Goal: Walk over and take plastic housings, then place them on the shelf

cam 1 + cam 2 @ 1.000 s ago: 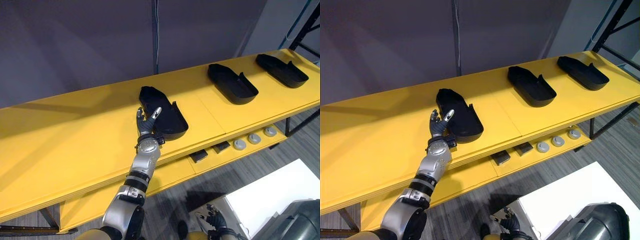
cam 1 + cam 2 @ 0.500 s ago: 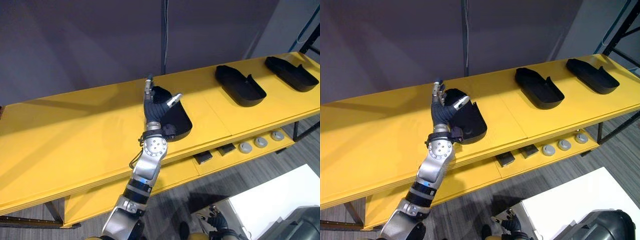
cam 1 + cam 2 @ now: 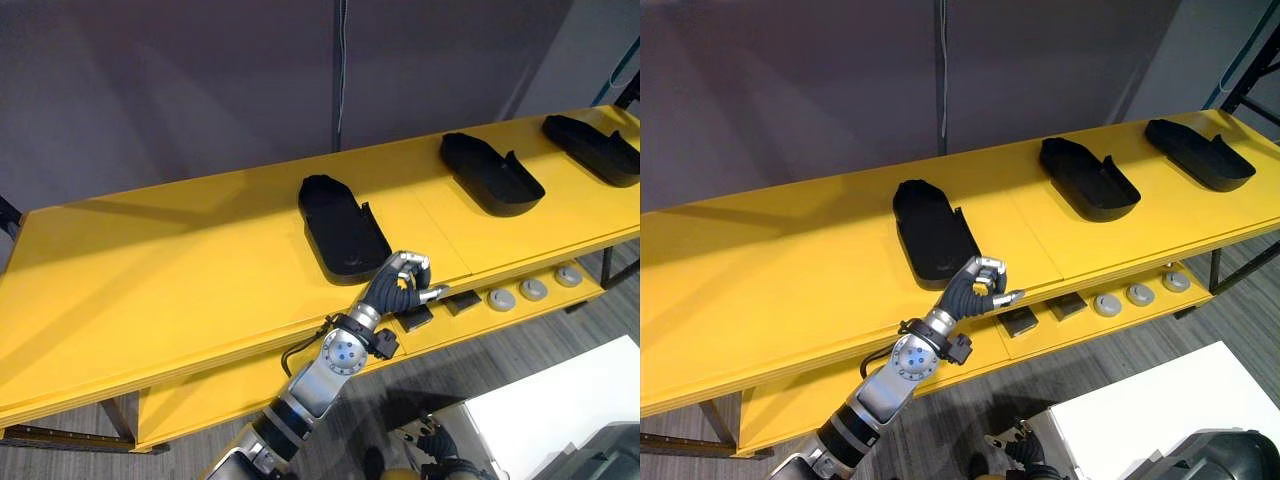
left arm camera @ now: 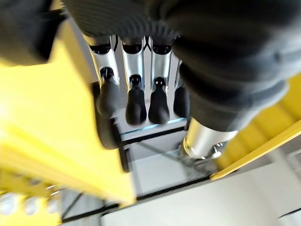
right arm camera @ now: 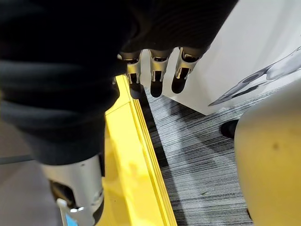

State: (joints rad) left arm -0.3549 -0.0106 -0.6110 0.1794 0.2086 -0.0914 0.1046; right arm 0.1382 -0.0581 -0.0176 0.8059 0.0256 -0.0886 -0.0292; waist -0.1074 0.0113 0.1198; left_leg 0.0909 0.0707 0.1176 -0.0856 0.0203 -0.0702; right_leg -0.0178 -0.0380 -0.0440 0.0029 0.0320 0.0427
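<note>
Left hand [image 3: 400, 283] hovers curled on nothing at the front edge of the shelf [image 3: 150, 270] — the nearest housing [image 3: 343, 228] lies flat just beside it, seemingly already placed.

arm [image 3: 318, 372]: silver-grey; left hand [image 3: 398, 287]: dark ribbed cover; dark-tipped silver fingers [image 4: 132, 59]

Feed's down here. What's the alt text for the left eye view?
The left robot hand, curled and empty, is at the front edge of the yellow shelf, beside the nearest housing. A second housing and a third housing lie farther right.
</note>
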